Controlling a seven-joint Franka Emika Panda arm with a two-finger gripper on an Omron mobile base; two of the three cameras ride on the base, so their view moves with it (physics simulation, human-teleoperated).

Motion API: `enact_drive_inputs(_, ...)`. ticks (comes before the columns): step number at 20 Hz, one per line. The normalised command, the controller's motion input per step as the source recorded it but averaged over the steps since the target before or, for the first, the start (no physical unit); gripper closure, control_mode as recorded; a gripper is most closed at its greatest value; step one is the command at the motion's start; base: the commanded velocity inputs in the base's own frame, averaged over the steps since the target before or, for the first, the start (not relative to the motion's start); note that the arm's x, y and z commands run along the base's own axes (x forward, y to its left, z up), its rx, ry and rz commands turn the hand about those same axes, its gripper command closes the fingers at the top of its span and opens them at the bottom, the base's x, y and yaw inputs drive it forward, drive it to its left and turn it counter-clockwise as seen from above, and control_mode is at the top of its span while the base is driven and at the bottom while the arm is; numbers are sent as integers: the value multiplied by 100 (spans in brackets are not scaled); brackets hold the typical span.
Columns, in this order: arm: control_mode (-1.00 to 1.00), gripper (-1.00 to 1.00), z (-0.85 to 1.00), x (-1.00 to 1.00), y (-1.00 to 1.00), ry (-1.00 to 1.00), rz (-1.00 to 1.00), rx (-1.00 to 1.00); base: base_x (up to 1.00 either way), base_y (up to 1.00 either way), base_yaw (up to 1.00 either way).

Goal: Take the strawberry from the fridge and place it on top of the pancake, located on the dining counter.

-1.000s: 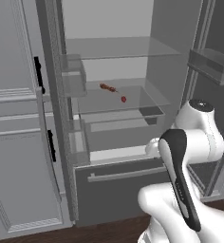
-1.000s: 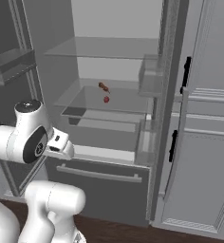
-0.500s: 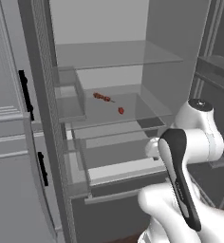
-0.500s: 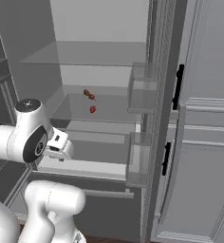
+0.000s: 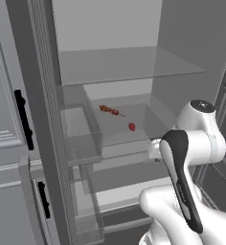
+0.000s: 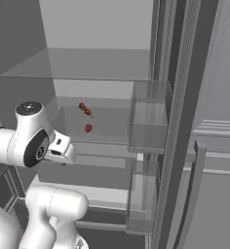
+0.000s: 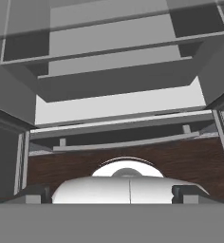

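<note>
Strawberry (image 5: 131,127) sits on the fridge (image 5: 182,62) glass shelf — your gripper (image 7: 112,192) hangs open, empty, well below it.

The fridge (image 5: 110,28) interior looks like smooth matt pale grey plastic, its shelves (image 5: 124,64) clear glass, the door bins (image 6: 148,116) translucent glossy plastic. The strawberry (image 5: 131,127) is bright red and smooth; the skewered food (image 5: 109,110) looks matt brownish-red. The floor (image 7: 180,163) in the hand view shows dark wood grain
</note>
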Motion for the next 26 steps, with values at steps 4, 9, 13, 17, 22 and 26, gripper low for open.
enact_drive_inputs(4, 100, -100, 0, 0, 0, 0, 0, 0, 42, 1, 0)
enact_drive_inputs(9, 100, -100, 0, 0, 0, 0, 0, 0, 29, 1, 0)
enact_drive_inputs(13, -100, -100, 0, 12, 0, 0, 0, 0, 7, 0, 0)
enact_drive_inputs(17, -100, -100, 4, 51, 8, -12, 0, -1, 0, 0, 0)
enact_drive_inputs(22, -100, -100, 0, 66, 14, -27, -10, -9, 0, 0, 0)
enact_drive_inputs(26, -100, -100, 5, 73, -1, -14, 0, 0, 0, 0, 0)
